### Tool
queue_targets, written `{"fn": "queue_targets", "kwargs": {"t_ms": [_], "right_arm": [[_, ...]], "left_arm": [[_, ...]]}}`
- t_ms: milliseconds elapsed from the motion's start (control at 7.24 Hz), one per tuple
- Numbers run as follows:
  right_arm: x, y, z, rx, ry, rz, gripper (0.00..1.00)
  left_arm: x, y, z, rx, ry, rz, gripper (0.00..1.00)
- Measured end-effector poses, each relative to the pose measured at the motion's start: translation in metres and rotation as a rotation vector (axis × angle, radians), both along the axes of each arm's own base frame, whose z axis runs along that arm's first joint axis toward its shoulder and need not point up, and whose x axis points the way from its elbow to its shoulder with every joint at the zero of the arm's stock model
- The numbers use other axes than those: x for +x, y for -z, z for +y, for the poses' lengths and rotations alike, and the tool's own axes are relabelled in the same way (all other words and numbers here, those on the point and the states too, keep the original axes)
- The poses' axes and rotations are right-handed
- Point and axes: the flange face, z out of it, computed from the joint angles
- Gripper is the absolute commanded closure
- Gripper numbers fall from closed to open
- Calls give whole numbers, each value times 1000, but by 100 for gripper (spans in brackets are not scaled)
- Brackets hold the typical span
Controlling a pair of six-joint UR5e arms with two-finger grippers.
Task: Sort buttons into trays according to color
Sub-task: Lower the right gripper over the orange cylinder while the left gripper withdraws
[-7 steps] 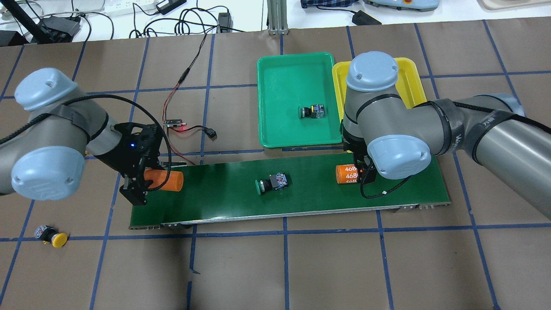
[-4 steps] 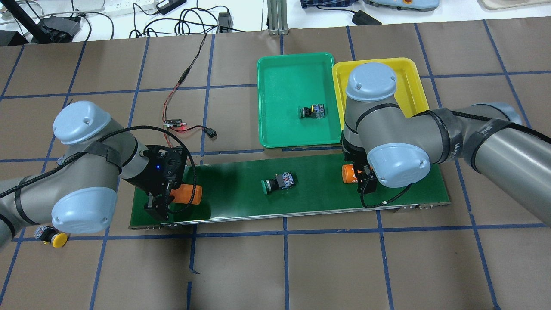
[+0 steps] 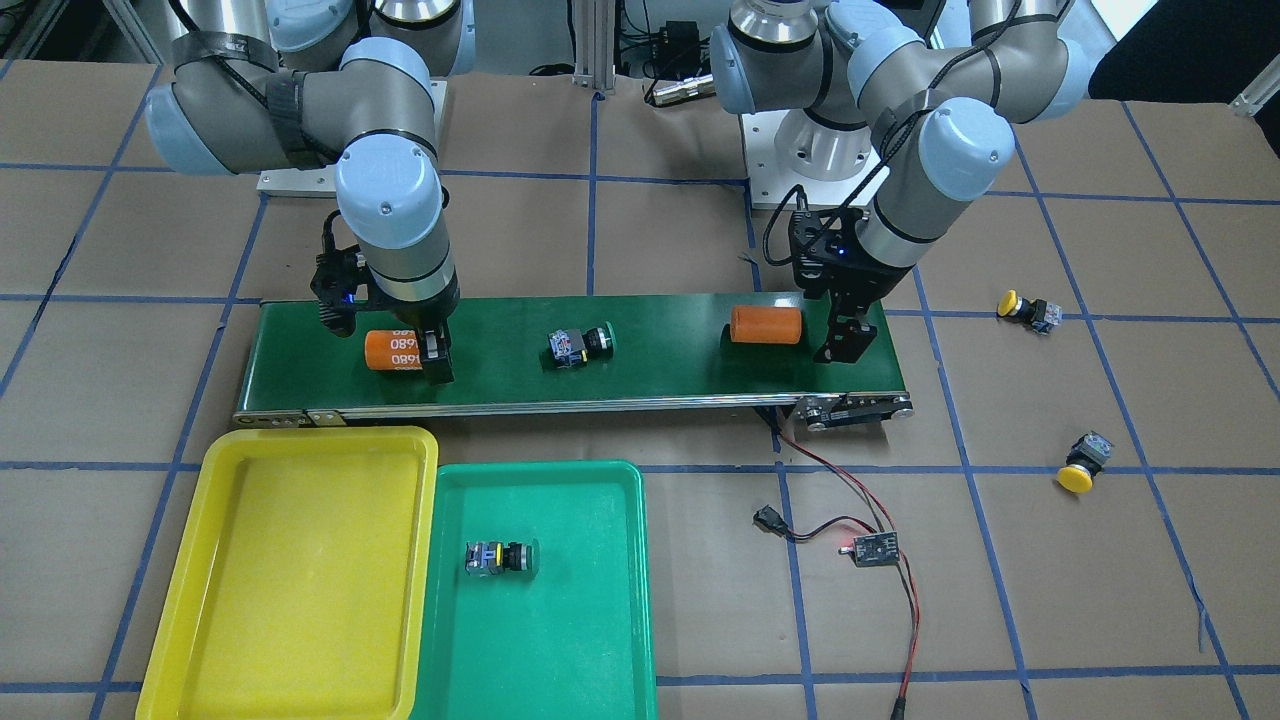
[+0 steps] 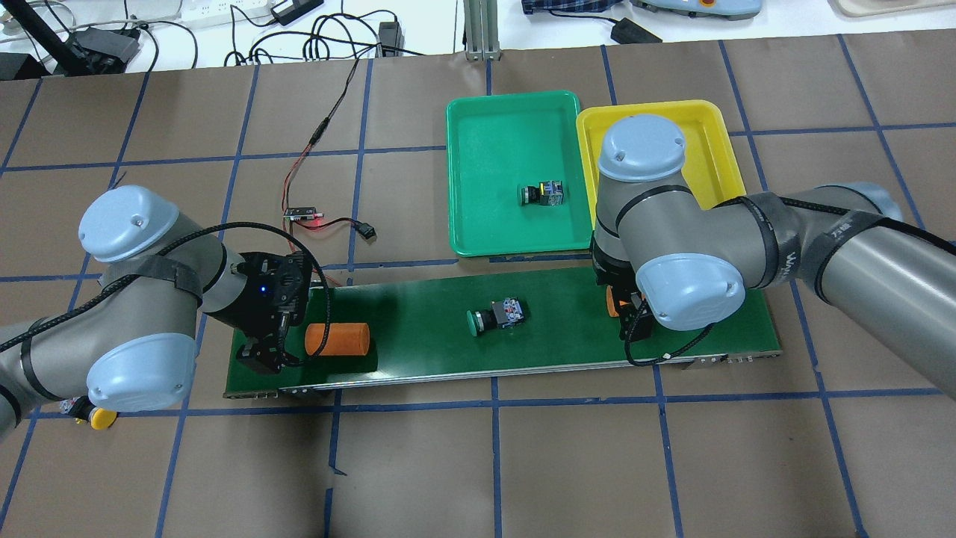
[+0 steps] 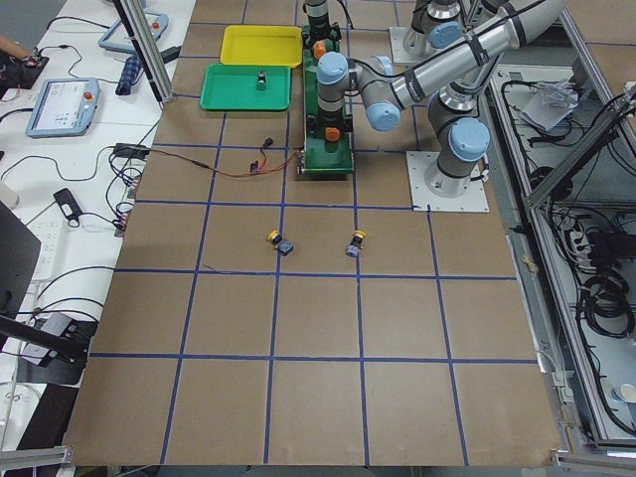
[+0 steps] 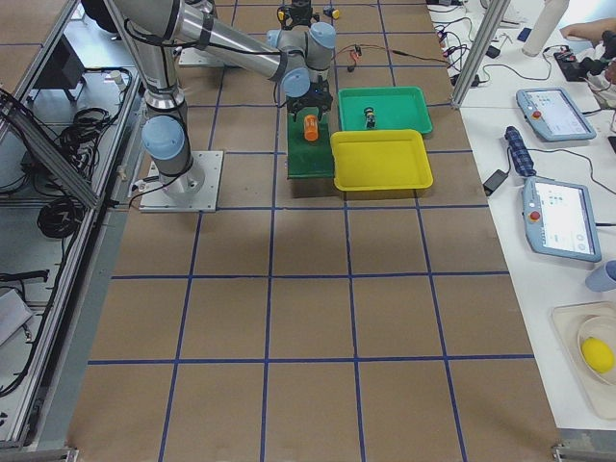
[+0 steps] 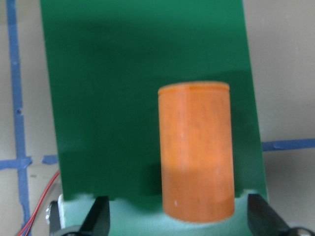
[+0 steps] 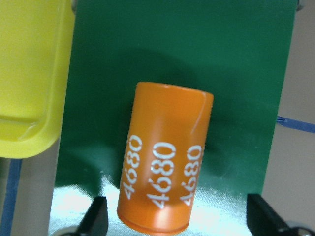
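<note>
One of four buttons was sorted: a green button lay on its side in the green tray, near the middle. The yellow tray, butted up against the green one, held nothing. The second green button lay mid-belt on the conveyor, between two orange cylinders and apart from both. Both yellows were off the belt on the tabletop, out past the conveyor end on the left arm's side: the near yellow button closer to that end, the far yellow button further toward the operators' side. Hands: the left hand was spread wide and empty, down at the belt end and lined up on the plain cylinder, no finger touching it. The right hand was likewise wide and empty, lined up on the 4680 cylinder at the belt end beside the yellow tray. My read: a quarter done, three left, with one green to go from belt to green tray and two yellows from tabletop to yellow tray. Neither hand was on a button; both sat at cylinders, which aren't part of the sort. Best guess: the mid-belt green was the handiest next pick for either arm, and the yellows looked like left-arm work, needing a long carry or hand-over across to the trays.
</note>
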Motion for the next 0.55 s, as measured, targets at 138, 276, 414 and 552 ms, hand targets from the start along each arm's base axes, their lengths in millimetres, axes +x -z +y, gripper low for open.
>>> {"fn": "queue_targets", "kwargs": {"t_ms": [138,276,414,552], "right_arm": [[-1,3,2,9,5,-8,0],[-1,6,4,19,14,-24,0],[-1,7,5,24,22,-34,0],[-1,8,5,25,25,-38,0]], "left_arm": [[27,0,-4,0,-60,0,0],[61,3,-7,4,-127,3,0],[97,5,-11,5,-190,9,0],[126,0,-22,-10,-227,7,0]]}}
